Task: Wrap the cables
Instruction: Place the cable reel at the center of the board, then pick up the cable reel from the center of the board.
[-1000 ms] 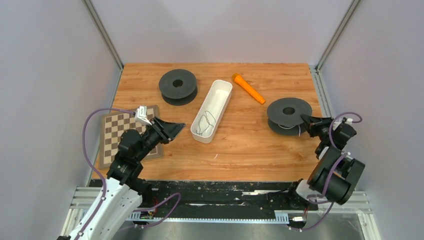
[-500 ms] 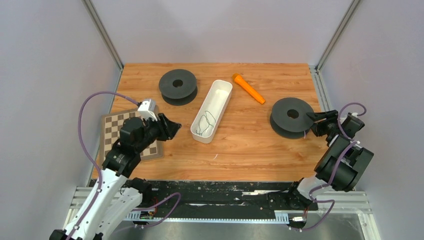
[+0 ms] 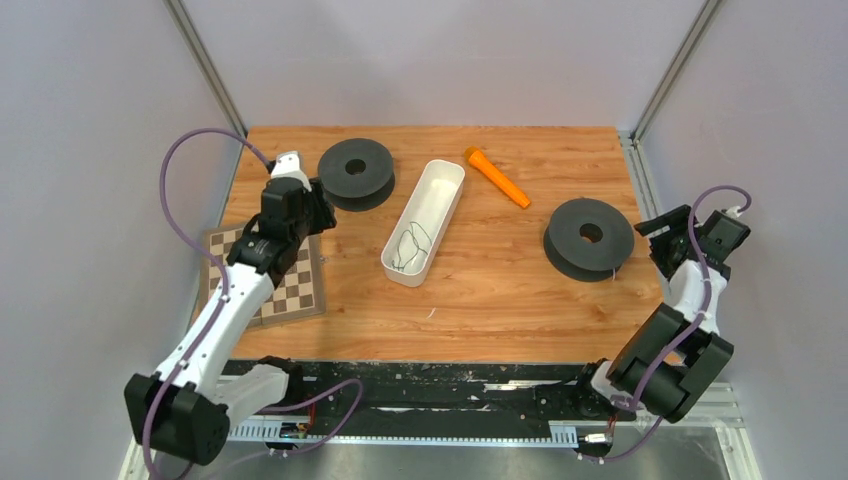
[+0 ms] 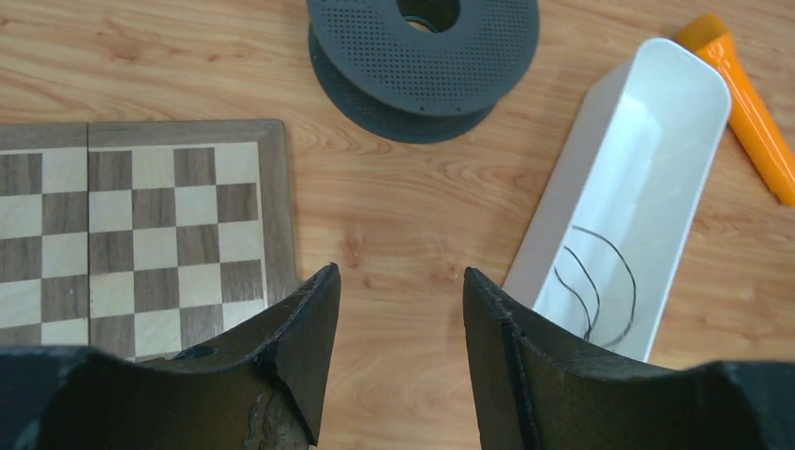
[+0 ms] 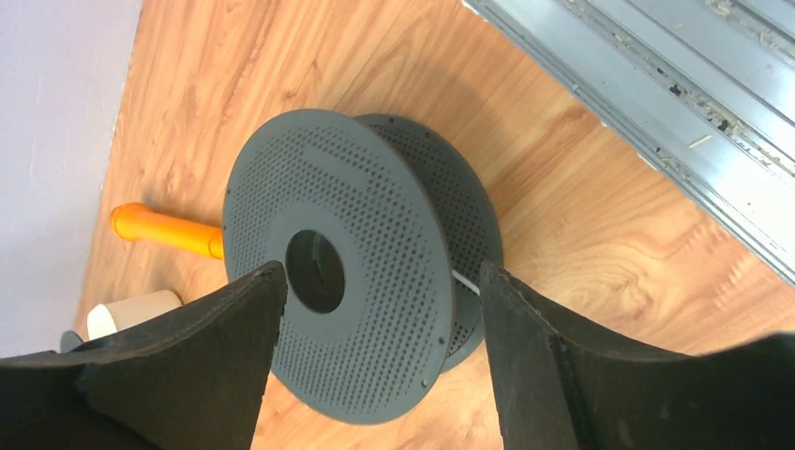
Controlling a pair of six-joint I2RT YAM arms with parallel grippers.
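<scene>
The left gripper (image 4: pixel 398 281) is held with its jaws moderately parted and nothing between them, above bare wood beside a chessboard (image 4: pixel 141 225). The right gripper (image 5: pixel 380 277) is spread wide and empty, and a dark perforated spool (image 5: pixel 394 234) is framed by it. A whitish cable (image 5: pixel 466 281) is seen between that spool's flanges. A wood-grain tabletop (image 3: pixel 500 290) is enclosed by pale grey walls (image 3: pixel 430 60) with aluminium posts (image 3: pixel 205 65). A long white tray (image 4: pixel 581 187) is set near the middle, and thin dark cables (image 4: pixel 593 291) are curled at its near end. A second spool (image 4: pixel 422 56) and an orange tool (image 3: pixel 497 177) are placed farther back.
</scene>
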